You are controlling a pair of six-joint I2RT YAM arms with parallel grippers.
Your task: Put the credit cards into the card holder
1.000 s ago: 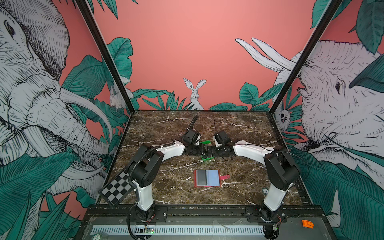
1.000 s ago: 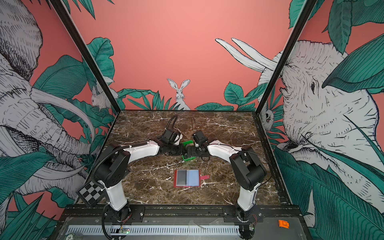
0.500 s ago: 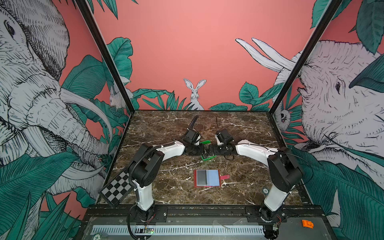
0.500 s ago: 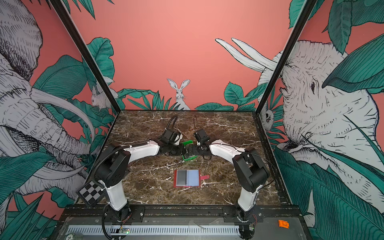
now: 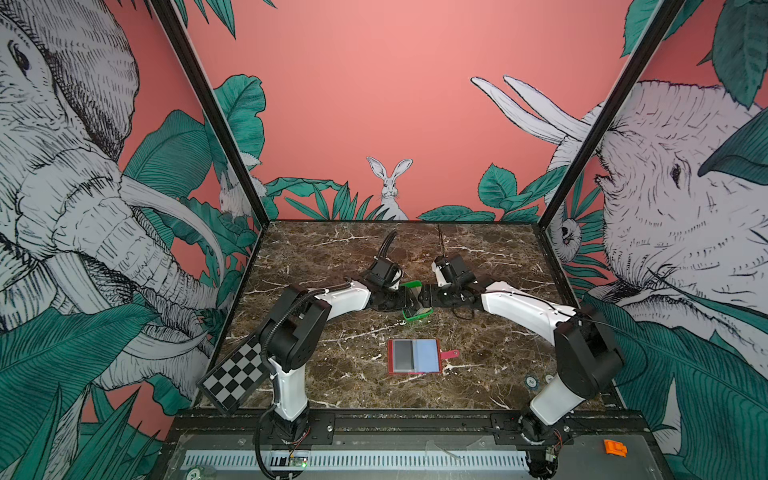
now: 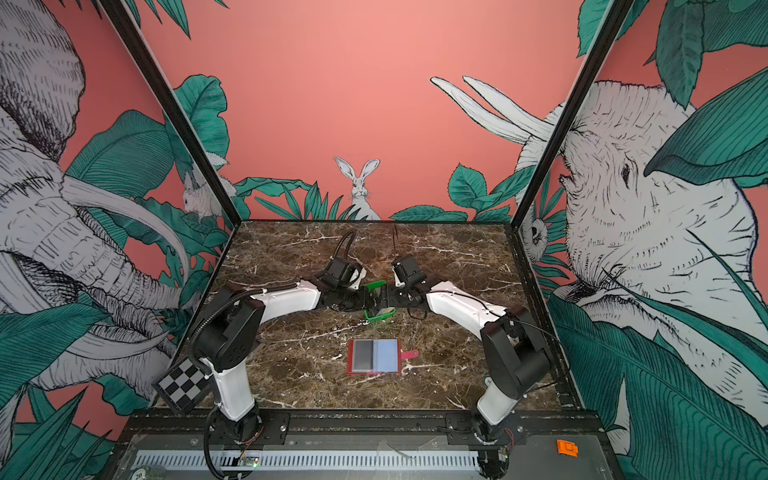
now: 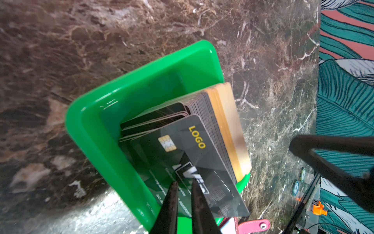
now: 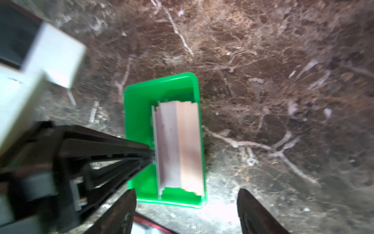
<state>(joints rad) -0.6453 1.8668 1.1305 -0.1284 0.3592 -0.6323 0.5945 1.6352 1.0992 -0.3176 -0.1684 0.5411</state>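
currently the credit cards (image 7: 210, 121) stand on edge as a packed stack in the green tray (image 7: 95, 125), dark ones on the side toward the left gripper (image 7: 184, 181) and gold-edged ones on the far side. that gripper reaches into the tray with its jaws drawn almost together, only a thin slit between them. both fingertips (image 7: 173, 196) show in front of the face of the front black card (image 7: 182, 139), the one lettered "logo" and "vip". this card leans away from the rest of the stack, one corner past the tray's rim. whether the tips nip its edge i cannot tell. in the right wrist view the same tips meet the credit cards (image 8: 178, 145) at the stack's side face.

the right gripper (image 8: 187, 191) has its jaws spread wide and holds nothing. one end of the green tray (image 8: 139, 113) and of the cards lies below its two fingers, clear of both.

in both top views the two grippers meet at the tray (image 5: 412, 285) (image 6: 376, 286) near the middle of the marble table (image 5: 332, 257). the card holder (image 5: 413, 356) (image 6: 374, 356) lies opened flat on the table, nearer the front edge than the tray and well apart from both grippers. its grey pocket is on the left and the pale blue one on the right, and its snap tab (image 5: 450, 354) sticks out to the right.
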